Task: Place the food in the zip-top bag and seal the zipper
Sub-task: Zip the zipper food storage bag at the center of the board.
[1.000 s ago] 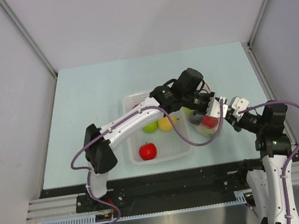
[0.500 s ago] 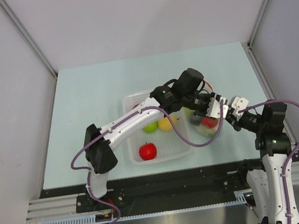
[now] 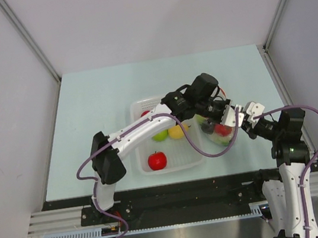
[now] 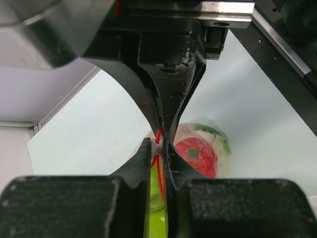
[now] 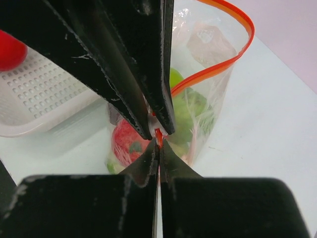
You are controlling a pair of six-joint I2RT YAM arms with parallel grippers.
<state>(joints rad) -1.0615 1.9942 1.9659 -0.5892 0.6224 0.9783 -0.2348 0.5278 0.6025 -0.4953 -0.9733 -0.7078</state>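
Nearest, the right gripper [image 5: 158, 135] clamps the thin red-orange zipper strip [image 5: 208, 75] of the clear crinkly plastic bag [image 5: 198, 119], holding its still-gaping mouth up. Beyond, the left gripper [image 4: 161, 143] pinches the same strip, probably to press it sealed. The bag stands beside the white perforated basket [image 3: 178, 165], which still holds a red toy fruit [image 3: 157, 160].

You see only slivers of the zipper [image 4: 156, 161] between the left jaws. From above, the left arm [image 3: 143, 130] covers the zip-top bag [image 3: 223, 135] at its mouth and part of the basket [image 3: 177, 160].

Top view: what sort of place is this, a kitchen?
Probably a robot test cell, not a kitchen: blank grey walls around a pale table, left arm and right arm bolted at its near edge, a toy-looking red apple in a white basket.
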